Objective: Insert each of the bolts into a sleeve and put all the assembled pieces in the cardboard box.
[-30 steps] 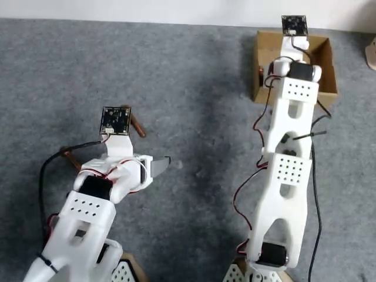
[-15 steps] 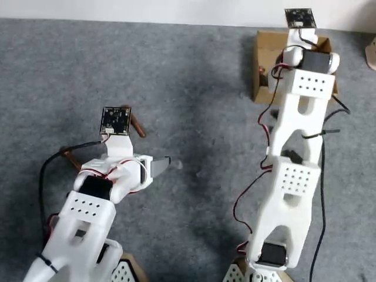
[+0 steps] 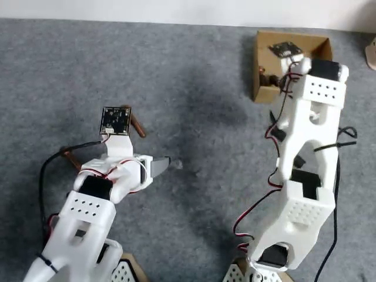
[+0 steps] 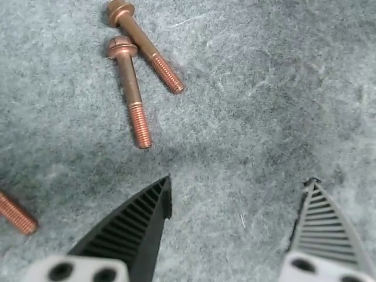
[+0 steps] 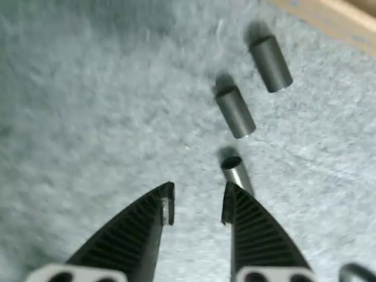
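Right arm has drawn back and its wrist has turned over the box [image 3: 257, 59] at the far side, while the left arm has stayed put. Nearest, the left claw [image 4: 238, 189] hangs wide open and empty above the grey worktop [image 4: 252, 88]. Two bolts [image 4: 130, 91] lie close together just beyond it, and a third bolt [image 4: 16, 214] lies apart. The right claw [image 5: 197, 205] is slightly parted and holds nothing. One sleeve [image 5: 237, 171] lies just past its tip, and two more sleeves [image 5: 235, 111] lie farther on, toward the box.

Grey felt table surface [image 3: 194, 82], pale wall strip [image 3: 176, 9] beyond.
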Controlling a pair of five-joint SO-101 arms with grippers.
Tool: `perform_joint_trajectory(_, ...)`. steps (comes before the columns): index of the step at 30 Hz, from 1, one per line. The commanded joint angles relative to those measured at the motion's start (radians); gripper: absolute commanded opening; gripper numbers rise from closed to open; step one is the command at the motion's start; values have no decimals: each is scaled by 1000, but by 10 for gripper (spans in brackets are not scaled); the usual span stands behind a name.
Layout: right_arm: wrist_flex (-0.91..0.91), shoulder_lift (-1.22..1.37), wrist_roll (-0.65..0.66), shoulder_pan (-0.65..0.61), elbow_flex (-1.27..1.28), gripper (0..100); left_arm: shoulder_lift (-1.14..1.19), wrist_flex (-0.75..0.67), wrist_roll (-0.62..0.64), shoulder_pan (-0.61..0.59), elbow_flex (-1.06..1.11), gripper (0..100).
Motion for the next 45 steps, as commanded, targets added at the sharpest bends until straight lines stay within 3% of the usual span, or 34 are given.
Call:
perform_joint_trajectory(1, -22, -68, 149, 48, 5, 119, -4, 5, -25, -4, -53, 326)
perform_joint_trajectory(10, -183, -59, 450, 130, 177, 119, -4, 3, -25, -4, -53, 326)
perform_joint_trajectory(21, -527, -62, 460, 119, 472, 119, -4, 2, -25, -4, -53, 326)
perform_joint_trajectory(45, -688, 7, 482, 8, 544, 119, -4, 2, -25, -7, -53, 326)
